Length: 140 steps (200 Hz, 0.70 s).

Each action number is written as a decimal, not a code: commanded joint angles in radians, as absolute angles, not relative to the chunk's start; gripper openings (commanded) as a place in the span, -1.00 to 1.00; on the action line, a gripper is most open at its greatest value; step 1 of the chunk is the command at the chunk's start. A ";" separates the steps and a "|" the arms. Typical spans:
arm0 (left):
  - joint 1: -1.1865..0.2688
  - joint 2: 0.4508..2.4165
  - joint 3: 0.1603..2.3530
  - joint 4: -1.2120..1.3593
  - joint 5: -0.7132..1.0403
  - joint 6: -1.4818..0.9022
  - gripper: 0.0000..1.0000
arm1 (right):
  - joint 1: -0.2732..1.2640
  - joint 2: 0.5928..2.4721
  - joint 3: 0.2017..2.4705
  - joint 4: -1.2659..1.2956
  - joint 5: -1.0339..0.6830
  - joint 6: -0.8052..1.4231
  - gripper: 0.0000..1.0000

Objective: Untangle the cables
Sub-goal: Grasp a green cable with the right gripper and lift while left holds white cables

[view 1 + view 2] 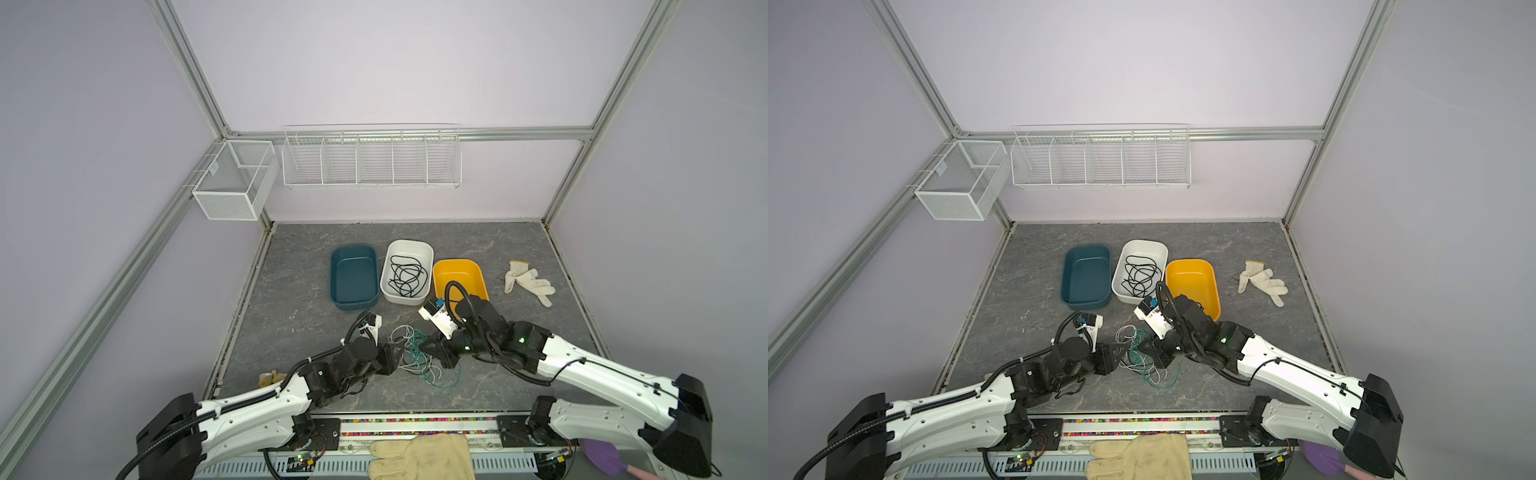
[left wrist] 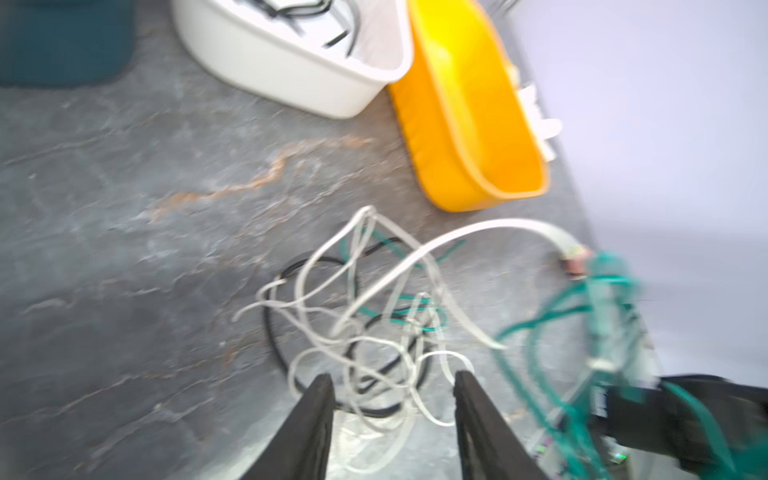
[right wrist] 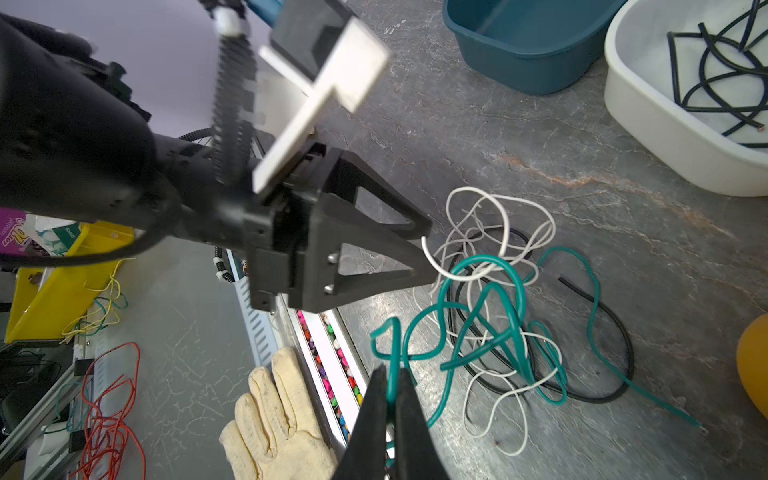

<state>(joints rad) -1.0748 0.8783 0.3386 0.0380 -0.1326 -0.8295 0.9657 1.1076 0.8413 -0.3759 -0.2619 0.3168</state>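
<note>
Bins (image 1: 354,277) beyond cables (image 1: 415,357), glove (image 1: 527,281) aside

Setting: robotics lab test cell. Evidence: silver extruded-aluminium frame posts (image 1: 199,83) and plain lilac wall panels (image 1: 395,62) enclose a grey marble-pattern tabletop (image 1: 299,291). A white-and-black left robot arm (image 1: 249,409) and a matching right robot arm (image 1: 602,374) are mounted at its near edge. A white wire wall rack (image 1: 372,160) hangs far beyond the right gripper (image 3: 390,376). Loose red wire loops (image 3: 110,411) lie off-table past the near edge.

Bright, even light with faint shadows; motion blur smears the cables (image 2: 419,252) in the left wrist view.
</note>
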 commanded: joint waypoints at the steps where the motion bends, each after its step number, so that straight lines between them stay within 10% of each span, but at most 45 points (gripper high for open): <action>1: -1.079 0.791 0.309 0.069 -0.081 -0.808 -0.02 | 0.967 1.120 0.826 -0.336 -0.288 0.327 -0.86; 140: -1.081 0.725 0.223 0.256 0.091 -0.747 -0.05 | 0.950 1.159 0.819 -0.305 -0.341 0.362 -0.86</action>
